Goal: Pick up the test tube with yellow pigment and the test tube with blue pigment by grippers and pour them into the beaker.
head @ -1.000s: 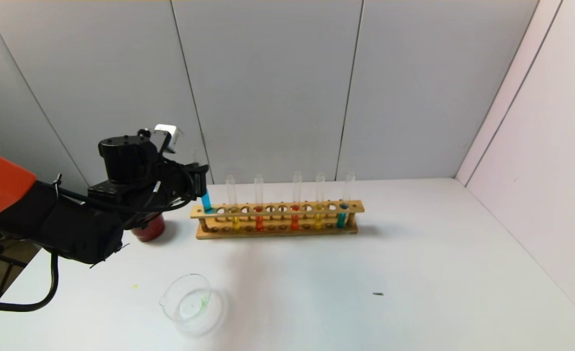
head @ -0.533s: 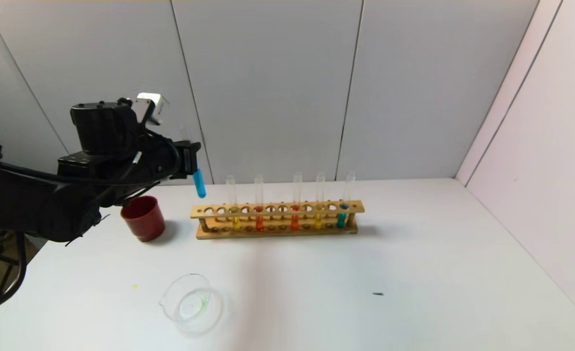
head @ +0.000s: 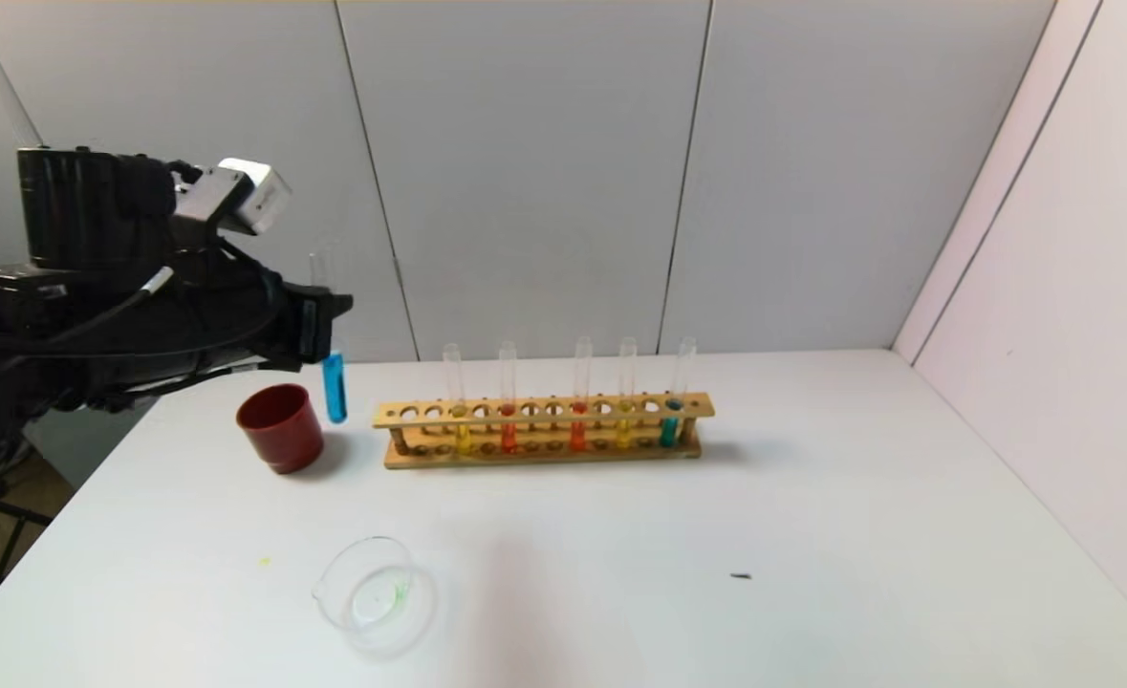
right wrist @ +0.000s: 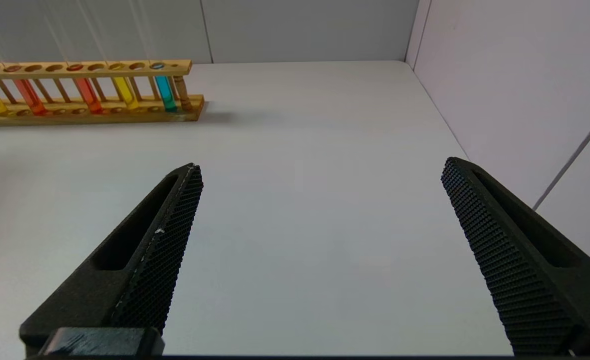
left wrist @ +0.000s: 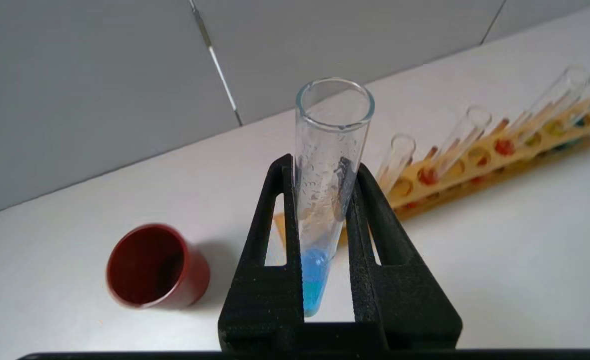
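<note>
My left gripper (head: 320, 327) hangs above the table's back left, shut on the test tube with blue pigment (head: 335, 387). The tube is upright, its blue end in the air between the red cup and the rack's left end. In the left wrist view the black fingers (left wrist: 274, 210) clamp the glass tube (left wrist: 332, 130) from both sides. A test tube with yellow pigment (head: 463, 435) stands in the wooden rack (head: 544, 406), with another yellow one (head: 623, 432) further right. The beaker (head: 372, 592) sits at the front left, a green trace on its bottom. My right gripper (right wrist: 320, 167) is open over bare table, outside the head view.
A dark red cup (head: 280, 427) stands left of the rack, just beside the held tube. The rack also holds two orange-red tubes (head: 509, 435) and a second blue one (head: 669, 427). White walls close the back and right. A small dark speck (head: 741, 576) lies on the table.
The left gripper has lifted the blue tube out of the rack's left end hole and carried it up and to the left. It now hangs beside the red cup.
</note>
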Action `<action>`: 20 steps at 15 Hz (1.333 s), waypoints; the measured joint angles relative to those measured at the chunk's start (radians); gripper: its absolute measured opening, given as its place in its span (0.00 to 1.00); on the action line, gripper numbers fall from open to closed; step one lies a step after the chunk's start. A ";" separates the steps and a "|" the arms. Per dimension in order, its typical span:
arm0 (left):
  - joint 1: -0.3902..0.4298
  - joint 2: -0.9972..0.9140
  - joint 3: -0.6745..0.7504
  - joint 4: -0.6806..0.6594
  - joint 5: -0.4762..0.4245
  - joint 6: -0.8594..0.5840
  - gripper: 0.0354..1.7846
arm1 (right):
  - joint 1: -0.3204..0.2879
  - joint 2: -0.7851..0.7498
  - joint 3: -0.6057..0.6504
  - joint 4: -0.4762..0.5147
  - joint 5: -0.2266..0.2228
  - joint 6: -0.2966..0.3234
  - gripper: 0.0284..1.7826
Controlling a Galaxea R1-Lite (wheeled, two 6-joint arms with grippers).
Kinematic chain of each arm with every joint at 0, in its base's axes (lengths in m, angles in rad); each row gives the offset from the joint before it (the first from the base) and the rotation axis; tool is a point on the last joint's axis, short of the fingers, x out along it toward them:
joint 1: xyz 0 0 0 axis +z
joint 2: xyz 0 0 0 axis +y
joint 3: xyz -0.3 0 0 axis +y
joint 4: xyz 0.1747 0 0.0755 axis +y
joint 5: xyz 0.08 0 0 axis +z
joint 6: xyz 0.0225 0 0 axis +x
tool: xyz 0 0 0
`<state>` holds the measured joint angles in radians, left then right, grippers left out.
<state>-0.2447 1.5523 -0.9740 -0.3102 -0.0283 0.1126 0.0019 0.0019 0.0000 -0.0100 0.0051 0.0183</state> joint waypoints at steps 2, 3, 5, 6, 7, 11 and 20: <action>0.003 -0.069 0.028 0.091 0.000 0.066 0.16 | 0.000 0.000 0.000 0.000 0.000 0.000 0.98; 0.004 -0.102 0.047 0.131 0.001 0.104 0.16 | 0.000 0.000 0.000 0.000 0.000 0.000 0.98; 0.005 -0.150 0.083 0.174 0.003 0.162 0.16 | 0.000 0.000 0.000 0.000 0.000 0.000 0.98; 0.005 -0.169 0.098 0.189 0.004 0.172 0.16 | 0.000 0.000 0.000 0.000 0.000 0.000 0.98; 0.004 -0.186 0.112 0.209 0.003 0.175 0.16 | 0.000 0.000 0.000 0.000 0.000 0.000 0.98; -0.014 -0.234 0.181 0.281 0.002 0.227 0.16 | 0.000 0.000 0.000 0.000 0.000 0.000 0.98; -0.090 -0.184 0.218 0.524 0.175 0.351 0.16 | 0.000 0.000 0.000 0.000 0.000 0.000 0.98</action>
<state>-0.3351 1.3687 -0.7557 0.2136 0.1466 0.4640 0.0019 0.0019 0.0000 -0.0104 0.0053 0.0183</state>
